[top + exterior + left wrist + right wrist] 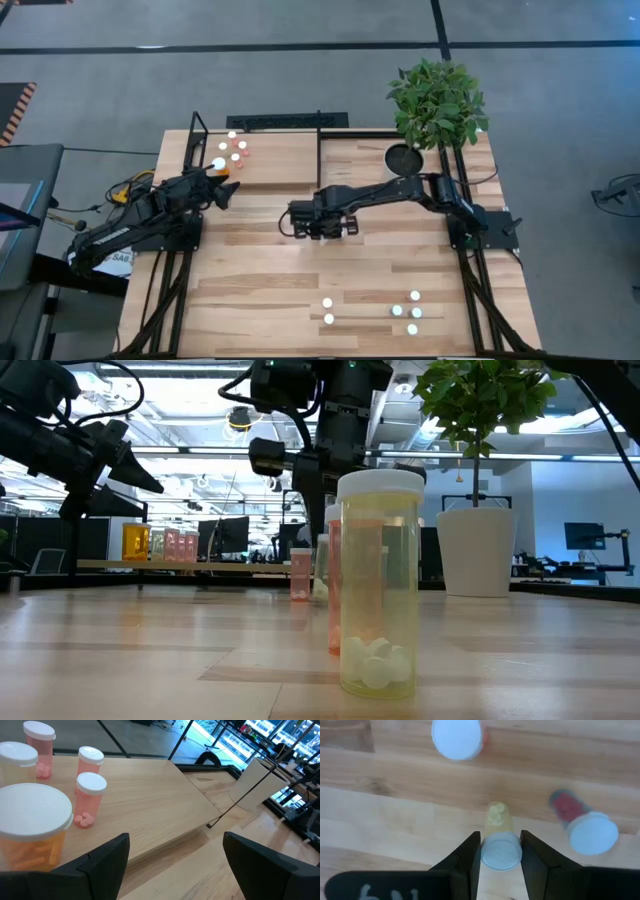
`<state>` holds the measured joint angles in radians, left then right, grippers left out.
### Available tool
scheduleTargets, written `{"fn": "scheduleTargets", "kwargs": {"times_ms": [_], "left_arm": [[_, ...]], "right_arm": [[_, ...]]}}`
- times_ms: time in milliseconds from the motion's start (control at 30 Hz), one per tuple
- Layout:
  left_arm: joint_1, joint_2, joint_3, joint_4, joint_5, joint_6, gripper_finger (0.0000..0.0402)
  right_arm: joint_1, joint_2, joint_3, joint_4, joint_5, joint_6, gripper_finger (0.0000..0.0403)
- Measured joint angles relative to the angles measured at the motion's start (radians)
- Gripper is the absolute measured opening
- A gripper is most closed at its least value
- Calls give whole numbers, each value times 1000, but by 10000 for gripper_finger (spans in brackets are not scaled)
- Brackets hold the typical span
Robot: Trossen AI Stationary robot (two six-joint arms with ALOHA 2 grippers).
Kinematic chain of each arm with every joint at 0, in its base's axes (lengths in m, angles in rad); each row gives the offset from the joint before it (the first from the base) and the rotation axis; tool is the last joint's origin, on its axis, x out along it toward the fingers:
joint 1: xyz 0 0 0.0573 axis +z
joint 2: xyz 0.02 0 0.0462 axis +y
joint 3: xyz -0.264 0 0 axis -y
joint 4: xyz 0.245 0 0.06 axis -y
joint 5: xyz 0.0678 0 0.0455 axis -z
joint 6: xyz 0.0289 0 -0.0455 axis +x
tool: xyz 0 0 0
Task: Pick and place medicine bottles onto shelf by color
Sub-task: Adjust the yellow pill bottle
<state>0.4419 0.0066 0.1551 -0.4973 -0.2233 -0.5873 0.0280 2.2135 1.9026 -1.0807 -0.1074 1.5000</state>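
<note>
My right gripper (500, 851) has its fingers clamped on a yellow bottle (498, 837) mid-surface; my left gripper (175, 865) hangs fingers apart at the shelf (150, 800).

Nearest the low camera, by the surface's near edge, a yellow bottle with white pills (379, 582) blocks most of a pink one behind it, and that view loses the shelf's contents in clutter. From above I get only bright dots: six caps near the near edge (411, 312), five on the shelf's left end (237, 150) at the far-left corner. Only the right wrist view shows the grip, plus a white-capped bottle (456, 737) and a red one (582, 822) beside it. The left wrist view shows pink bottles (88, 800) and an orange one (32, 832), partly cut off. The plant pot (252, 782) stands farthest.
</note>
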Motion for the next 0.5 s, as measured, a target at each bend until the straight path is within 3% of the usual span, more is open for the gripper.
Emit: {"fn": "scheduleTargets", "kwargs": {"times_ms": [500], "left_arm": [[0, 0, 0, 0, 0, 0, 309]], "right_arm": [[-83, 0, 6, -18, 33, -199, 123]]}}
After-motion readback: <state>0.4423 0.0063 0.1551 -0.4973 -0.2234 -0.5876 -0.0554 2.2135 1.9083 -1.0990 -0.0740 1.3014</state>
